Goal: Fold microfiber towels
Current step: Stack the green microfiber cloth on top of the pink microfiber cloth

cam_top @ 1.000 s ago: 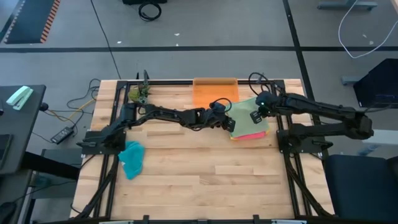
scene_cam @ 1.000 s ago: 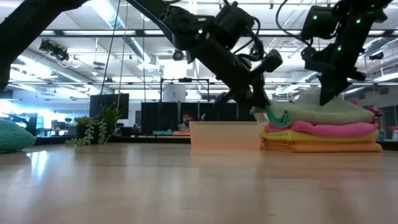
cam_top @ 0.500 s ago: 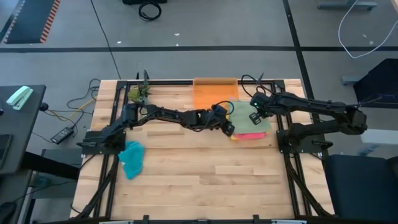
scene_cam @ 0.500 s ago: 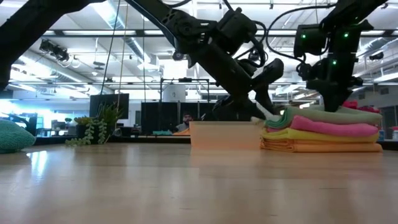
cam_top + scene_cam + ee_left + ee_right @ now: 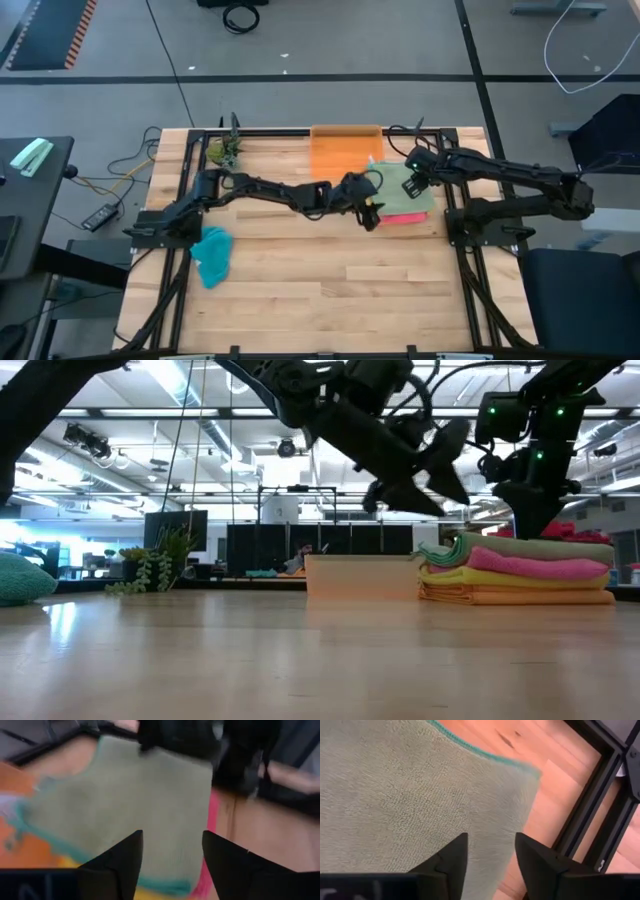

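A stack of folded microfiber towels [image 5: 402,200] lies at the table's far right: a sage green towel [image 5: 540,547] on top, then pink [image 5: 530,566], yellow and orange. My left gripper [image 5: 372,213] hangs open just off the stack's near left corner, above it [image 5: 452,460], with the green towel [image 5: 130,805] ahead of its fingers. My right gripper [image 5: 412,186] stands open low over the green towel's top [image 5: 395,795]. A crumpled teal towel [image 5: 212,256] lies on the table at the near left. My right gripper points steeply down, its open fingers [image 5: 451,857] close over the sage green towel's top face near one corner [image 5: 530,775]. Whether the fingertips touch the cloth I cannot tell. My left gripper touches nothing.
A translucent orange bin [image 5: 345,150] stands at the far edge, just left of the stack. A small plant [image 5: 222,150] sits at the far left corner. Bare wood [image 5: 330,280] spreads across the near half.
Both grippers have opened and let go of the sage green towel. It was bunched up between them and now lies flat on the stack. My left gripper has rolled, risen and drawn back off the stack's left edge toward the near side.
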You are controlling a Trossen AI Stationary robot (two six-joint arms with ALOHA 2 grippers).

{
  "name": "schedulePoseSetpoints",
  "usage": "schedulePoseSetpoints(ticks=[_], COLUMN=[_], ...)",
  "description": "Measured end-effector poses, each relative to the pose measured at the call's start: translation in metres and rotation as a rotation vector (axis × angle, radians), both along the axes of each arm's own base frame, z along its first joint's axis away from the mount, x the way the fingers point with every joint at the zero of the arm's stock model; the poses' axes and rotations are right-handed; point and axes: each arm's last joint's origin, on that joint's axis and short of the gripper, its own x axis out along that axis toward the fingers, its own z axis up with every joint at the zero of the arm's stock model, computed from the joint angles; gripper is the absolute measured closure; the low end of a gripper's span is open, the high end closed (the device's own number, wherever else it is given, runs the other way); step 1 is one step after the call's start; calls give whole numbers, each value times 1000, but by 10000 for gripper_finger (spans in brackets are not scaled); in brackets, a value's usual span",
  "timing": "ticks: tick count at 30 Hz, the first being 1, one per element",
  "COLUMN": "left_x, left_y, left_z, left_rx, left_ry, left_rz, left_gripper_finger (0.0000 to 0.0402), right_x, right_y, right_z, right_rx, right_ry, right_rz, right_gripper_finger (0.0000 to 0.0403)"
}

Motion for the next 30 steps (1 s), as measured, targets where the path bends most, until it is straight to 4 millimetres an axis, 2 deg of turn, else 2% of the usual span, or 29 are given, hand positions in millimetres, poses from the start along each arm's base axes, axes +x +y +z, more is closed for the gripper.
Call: schedulePoseSetpoints(ticks=[6, 13, 19, 21, 23, 26, 28, 30], left_x=[7, 10, 10, 9, 7, 5, 2, 1], left_y=[-10, -3, -14, -16, -21, -27, -27, -21], left_z=[-31, -39, -41, -44, -41, -13, 1, 2], left_rx=[25, -9, -40, 23, 126, 282, 327, 328], left_ry=[37, 24, 43, 95, 132, 97, 88, 106], left_rz=[-47, -18, -132, -181, -249, -329, -347, -344], left_gripper_finger=[227, 271, 293, 299, 307, 322, 331, 339], right_x=[-3, -4, 13, 18, 23, 29, 31, 29], right_y=[3, 26, 52, 61, 71, 86, 94, 99], right_z=[10, 8, -1, -1, -1, -4, -12, -21], right_rx=[-9, 36, 47, 42, 17, -26, -51, -67], right_ry=[-42, -67, -222, -280, -347, -439, -465, -463], right_rz=[-23, -35, 23, 46, 68, 100, 116, 120], right_gripper_finger=[209, 215, 219, 219, 219, 219, 219, 219])
